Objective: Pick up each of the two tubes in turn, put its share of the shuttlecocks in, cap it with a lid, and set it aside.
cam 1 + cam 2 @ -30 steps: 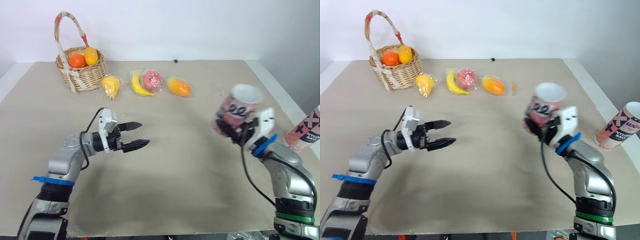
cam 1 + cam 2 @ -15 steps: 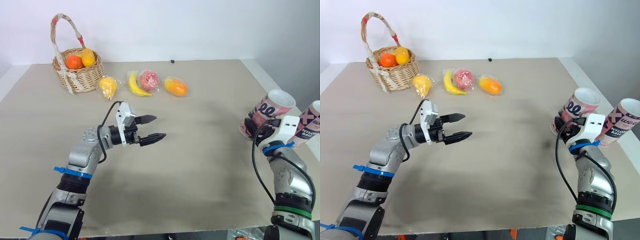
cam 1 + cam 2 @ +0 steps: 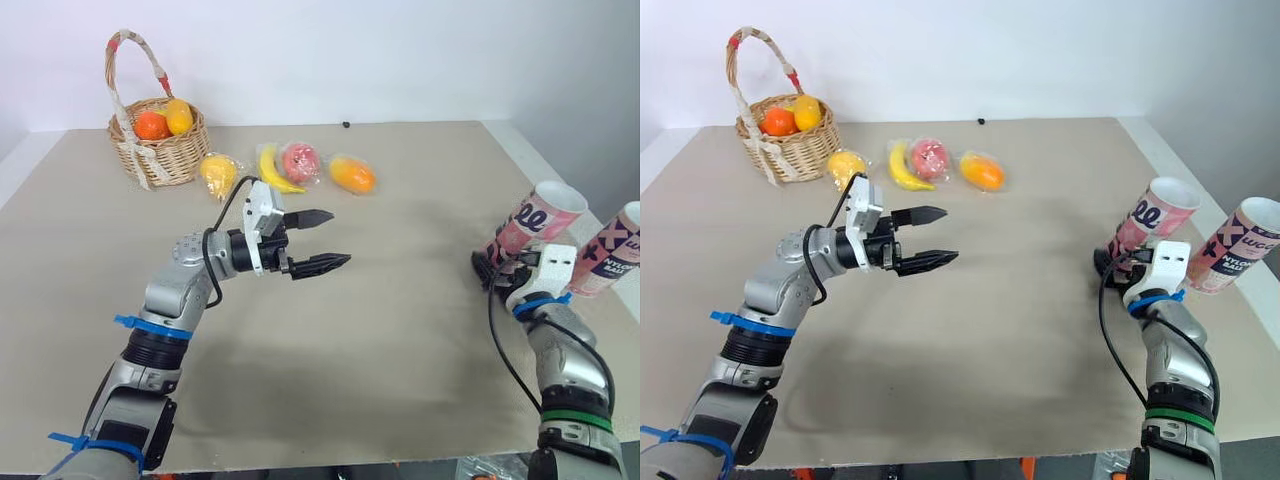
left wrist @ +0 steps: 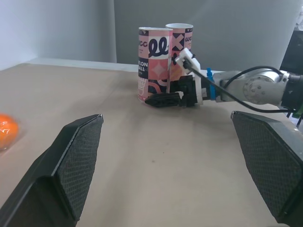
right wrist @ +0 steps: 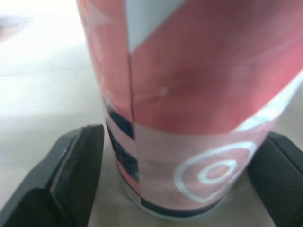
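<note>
My left tool hangs over the middle of the counter, holding nothing. Its two black fingers are spread well apart and point across toward the right side.

On the right, near the counter's edge, the right tool is low, at the foot of the pink patterned tube. In the right wrist view its fingers sit on either side of the tube's base, and I read them as opening away from it. The tube's bottom looks to be down on the counter, and its white mouth is open, with no lid on it.

The second tube stands just beside the first, further to the right, and is also open at the top. In the left wrist view the two stand upright and nearly touching.

Along the far side there is a wicker basket with fruit in it. A row of wrapped fruit lies to its right: a yellow piece, a banana, a red piece and an orange piece. All of these are well apart from both tools.
</note>
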Controlling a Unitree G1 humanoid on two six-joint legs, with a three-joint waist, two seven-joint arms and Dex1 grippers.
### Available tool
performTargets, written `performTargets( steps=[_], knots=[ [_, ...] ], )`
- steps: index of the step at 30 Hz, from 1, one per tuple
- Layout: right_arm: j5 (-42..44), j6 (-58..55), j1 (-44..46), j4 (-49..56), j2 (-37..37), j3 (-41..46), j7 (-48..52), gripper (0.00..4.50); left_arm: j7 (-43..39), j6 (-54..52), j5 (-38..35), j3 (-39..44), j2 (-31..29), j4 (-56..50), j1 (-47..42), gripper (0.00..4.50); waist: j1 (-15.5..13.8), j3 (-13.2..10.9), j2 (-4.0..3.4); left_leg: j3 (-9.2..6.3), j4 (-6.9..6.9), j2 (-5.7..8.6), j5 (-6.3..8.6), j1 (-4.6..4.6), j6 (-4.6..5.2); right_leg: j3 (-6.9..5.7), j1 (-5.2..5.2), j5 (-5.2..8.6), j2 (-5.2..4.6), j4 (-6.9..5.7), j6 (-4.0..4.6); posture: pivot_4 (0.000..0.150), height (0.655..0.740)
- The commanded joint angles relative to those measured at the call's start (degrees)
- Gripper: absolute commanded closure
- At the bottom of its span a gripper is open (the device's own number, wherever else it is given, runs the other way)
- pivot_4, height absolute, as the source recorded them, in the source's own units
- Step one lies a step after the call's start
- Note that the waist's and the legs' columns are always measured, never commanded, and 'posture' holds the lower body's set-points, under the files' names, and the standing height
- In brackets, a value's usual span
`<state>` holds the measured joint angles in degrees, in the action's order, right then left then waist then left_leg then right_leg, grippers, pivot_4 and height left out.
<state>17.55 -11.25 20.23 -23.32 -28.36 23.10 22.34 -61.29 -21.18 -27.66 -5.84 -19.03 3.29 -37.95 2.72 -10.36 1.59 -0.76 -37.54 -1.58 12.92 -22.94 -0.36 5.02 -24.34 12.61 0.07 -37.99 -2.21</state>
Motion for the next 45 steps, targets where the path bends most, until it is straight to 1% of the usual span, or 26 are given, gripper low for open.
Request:
performTargets(
  steps=[1,4,8,15,19,23,24,26,28,32,35,38,41,45],
  knots=[
    [1.43,-1.75,-2.34,2.44,-0.74,0.43,1.46,0.06,0.12,-0.17,-0.85,0.85,-0.21,-2.09,-1.53,0.0,-0.01,0.0,0.0,0.01,0.0,0.0,0.0,0.01,0.0,0.01,0.0,0.0,0.0,0.0,0.0,0.15,0.7298],
    [2.01,-3.49,-4.87,4.66,-1.32,0.43,2.61,0.06,0.09,-0.42,-0.84,0.88,-0.37,-2.1,-1.59,0.0,-0.01,0.0,0.0,-0.03,0.01,0.0,0.0,0.0,0.0,-0.03,0.0,0.02,0.0,0.0,0.0,0.15,0.7298],
    [4.47,-6.49,-9.27,10.62,-2.12,0.71,5.25,0.06,0.01,-0.79,-0.96,1.09,-0.77,-2.35,-1.38,0.0,-0.1,0.01,0.01,-0.09,0.01,0.0,0.0,-0.02,0.0,-0.08,0.01,0.03,-0.01,0.01,0.0,0.15,0.7298],
    [5.86,-12.16,-17.08,19.63,-4.94,-2.43,11.01,0.06,-0.78,-0.79,-0.96,1.89,-2.76,-1.93,-0.65,0.0,-0.03,0.01,0.01,-0.1,0.0,-0.01,0.0,0.0,0.0,-0.09,0.01,0.03,0.01,0.01,0.01,0.15,0.7298],
    [6.85,-16.03,-22.39,23.53,-7.96,-3.25,14.93,0.06,-2.02,-1.81,-0.78,2.7,-6.85,-1.82,1.86,0.0,0.01,0.03,0.03,-0.11,0.01,-0.03,0.0,0.05,0.0,-0.1,0.04,0.04,0.03,0.01,0.04,0.15,0.7298],
    [11.53,-18.92,-25.76,32.71,-10.71,-5.31,21.66,0.06,-4.88,-4.05,-0.85,2.68,-13.13,-4.32,8.2,0.0,0.08,0.05,0.07,-0.16,0.11,-0.1,0.02,0.11,0.0,-0.16,0.05,0.14,0.07,0.01,0.19,0.15,0.7298],
    [12.47,-19.41,-25.6,34.84,-11.02,-6.14,22.73,0.06,-5.06,-3.65,-0.47,2.88,-14.26,-4.58,9.97,0.0,0.16,0.04,0.09,-0.19,0.12,-0.14,0.02,0.11,-0.01,-0.2,0.05,0.16,0.1,0.01,0.22,0.15,0.7298],
    [15.59,-21.22,-20.59,40.06,-9.95,-10.58,24.91,0.06,-3.44,-4.04,-1.44,6.57,-16.04,-3.85,15.6,0.0,0.7,0.01,0.12,-0.21,0.12,-0.21,0.03,0.12,-0.01,-0.21,0.04,0.16,0.17,0.01,0.25,0.15,0.7298],
    [17.03,-21.78,-16.16,42.24,-8.47,-14.0,26.19,0.06,-0.67,-6.38,-3.34,10.03,-16.21,-3.75,18.64,0.0,0.97,-0.06,0.08,-0.16,0.12,-0.32,0.03,0.18,-0.01,-0.18,-0.01,0.18,0.24,-0.01,0.56,0.15,0.7298],
    [16.38,-21.71,-7.88,39.55,-5.8,-20.62,28.9,0.06,3.59,-6.92,-5.58,15.31,-15.14,-5.2,23.16,0.0,0.61,-0.12,0.09,-0.3,0.04,-0.27,-0.04,0.13,-0.01,-0.26,0.01,0.15,0.23,-0.03,0.53,0.15,0.7298],
    [15.41,-21.26,-2.82,36.2,-3.73,-23.72,29.78,0.06,6.33,-4.59,-5.91,18.26,-13.73,-6.29,25.97,0.0,-0.01,-0.11,0.12,-0.28,0.04,-0.21,-0.04,0.07,-0.05,-0.27,0.01,0.18,0.14,0.0,0.54,0.15,0.7298],
    [14.27,-20.17,-1.49,34.12,-2.31,-25.6,30.26,0.06,9.73,-1.08,-4.92,20.75,-11.58,-7.08,28.57,0.0,-0.33,-0.11,0.13,-0.32,0.05,-0.1,0.0,-0.1,-0.11,-0.36,-0.04,0.2,-0.03,0.0,0.21,0.15,0.7298],
    [13.98,-19.57,-1.79,33.49,-1.13,-25.97,30.1,0.06,13.03,-0.88,-2.52,20.23,-11.5,-7.83,30.77,0.0,-0.35,-0.1,0.13,-0.34,0.05,-0.07,0.15,-0.24,-0.35,-0.38,-0.11,0.35,-0.11,0.01,0.14,0.15,0.7298],
    [14.07,-19.57,-2.69,33.82,0.64,-25.09,28.25,0.06,12.46,0.74,-2.83,19.45,-10.75,-7.74,31.72,0.0,-0.33,-0.1,0.13,-0.35,0.05,-0.04,0.19,-0.27,-0.42,-0.4,-0.13,0.43,-0.15,0.01,0.08,0.15,0.7298]
  ],
)
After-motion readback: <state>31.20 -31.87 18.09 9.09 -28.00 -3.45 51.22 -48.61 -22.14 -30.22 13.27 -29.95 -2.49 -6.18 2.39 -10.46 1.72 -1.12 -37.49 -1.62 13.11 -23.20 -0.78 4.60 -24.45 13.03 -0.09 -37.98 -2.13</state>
